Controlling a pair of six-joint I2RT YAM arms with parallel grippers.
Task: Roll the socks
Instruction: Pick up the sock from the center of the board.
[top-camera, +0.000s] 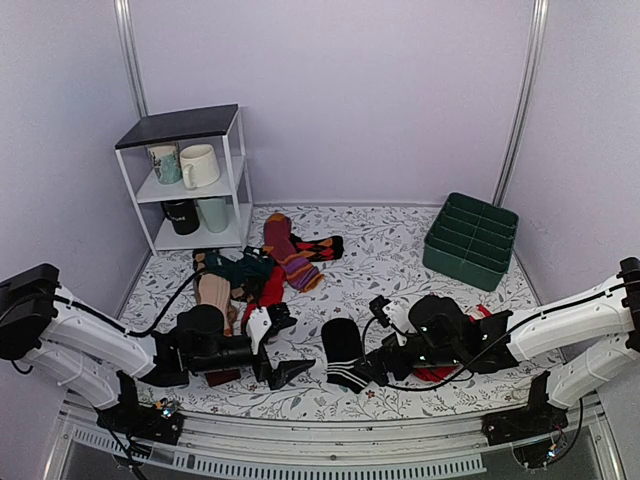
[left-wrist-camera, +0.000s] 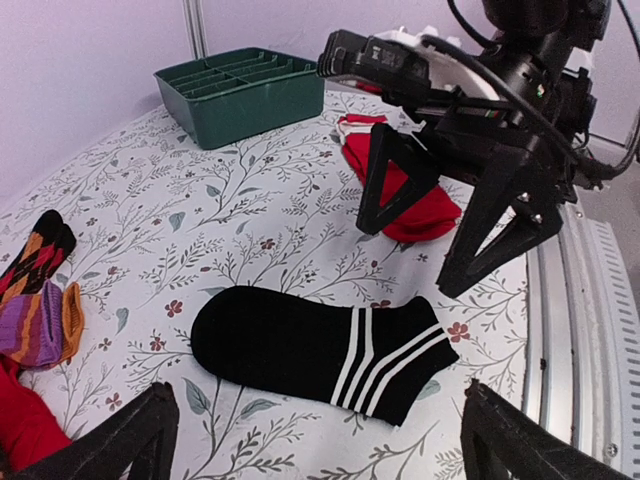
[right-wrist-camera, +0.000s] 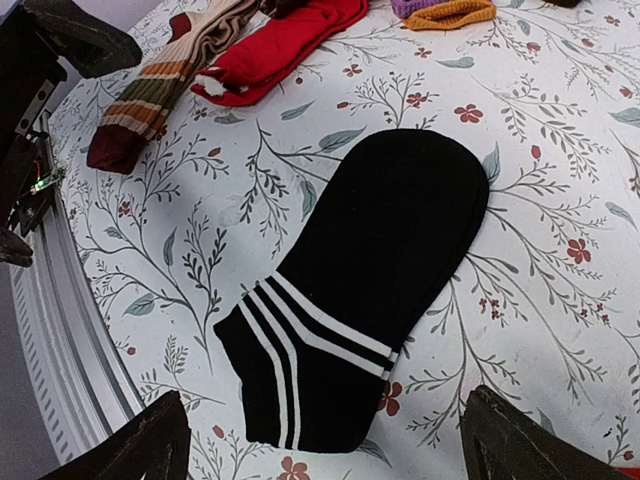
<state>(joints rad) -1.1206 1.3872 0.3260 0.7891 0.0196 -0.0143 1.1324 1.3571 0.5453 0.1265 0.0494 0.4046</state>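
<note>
High rear overview; both wrist views share socks.

No readable txt, labels, brands or nos. anywhere; print on mug too small to tell.

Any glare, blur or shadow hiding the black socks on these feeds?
Top external: even light, no glare, socks sharp. Left wrist: sharp too, though the wide lens bends the table edge. Right wrist: crisp as well, only soft shadows beside them.

Lab test cell, plain lilac walls
</note>
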